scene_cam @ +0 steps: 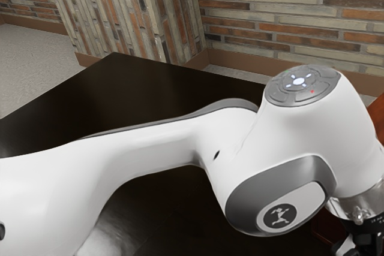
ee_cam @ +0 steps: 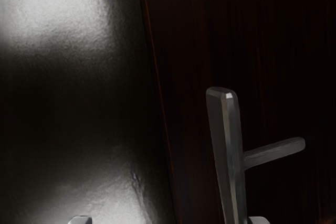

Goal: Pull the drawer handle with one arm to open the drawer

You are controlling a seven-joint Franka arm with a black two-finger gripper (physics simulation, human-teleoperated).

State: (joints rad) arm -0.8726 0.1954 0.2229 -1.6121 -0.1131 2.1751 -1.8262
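Your gripper point(ee_cam: 169, 220) hangs open at the drawer point(ee_cam: 220, 30).
The grey handle point(ee_cam: 227, 150) stands between the fingers point(ee_cam: 257, 220), much nearer one of them. If you close now, that finger may push it sideways and it could slip out when you pull.

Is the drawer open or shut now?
Cannot tell. The handle stands on the dark drawer front, but nothing shows whether that front sits pulled out.
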